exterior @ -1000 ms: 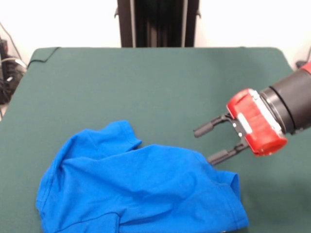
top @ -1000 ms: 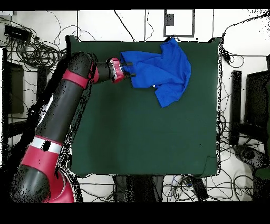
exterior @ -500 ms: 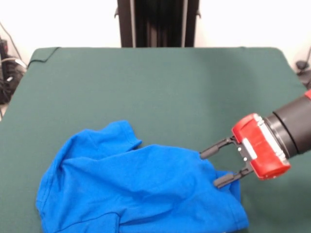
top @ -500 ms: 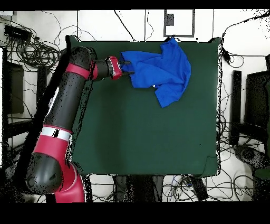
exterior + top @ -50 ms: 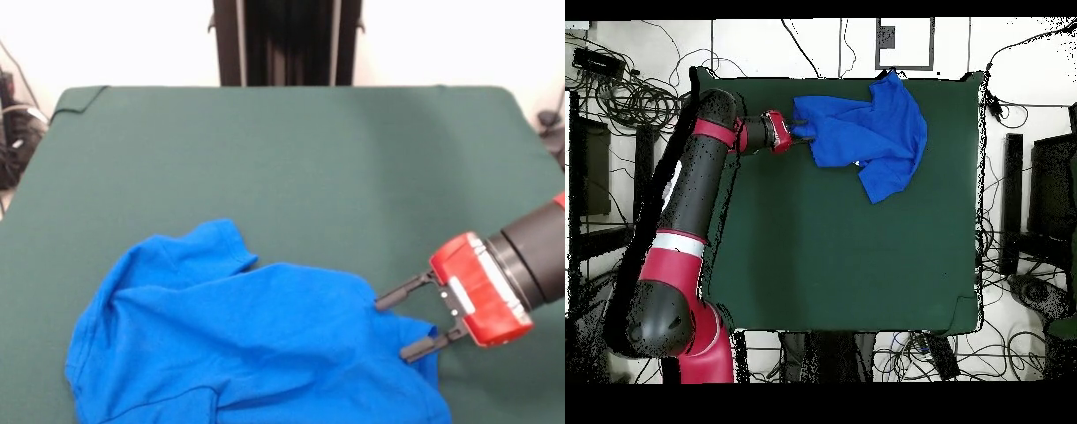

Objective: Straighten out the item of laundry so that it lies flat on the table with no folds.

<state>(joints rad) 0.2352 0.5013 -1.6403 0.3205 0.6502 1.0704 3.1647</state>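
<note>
The item of laundry [image 5: 238, 340], a bright blue T-shirt, lies rumpled with its plain side up at the near left of the green table [image 5: 291, 150]. One sleeve is folded over at its upper left. My gripper [image 5: 396, 328] comes in low from the right and is open. Its two dark fingers [image 5: 393, 296] straddle the shirt's right edge, one above the cloth's corner and one below it. In the overhead view the shirt [image 5: 870, 130] sits near the table's [image 5: 845, 250] top edge, with the gripper [image 5: 801, 130] at its left end.
Cables [image 5: 625, 95] lie in tangles around the table on the floor. Dark equipment [image 5: 1055, 190] stands beside the table's right side in the overhead view. The shirt's bottom part runs past the front view's lower edge.
The gripper has moved down and toward the shirt's right edge, from above the cloth to straddling its corner. The shirt itself has hardly shifted.
</note>
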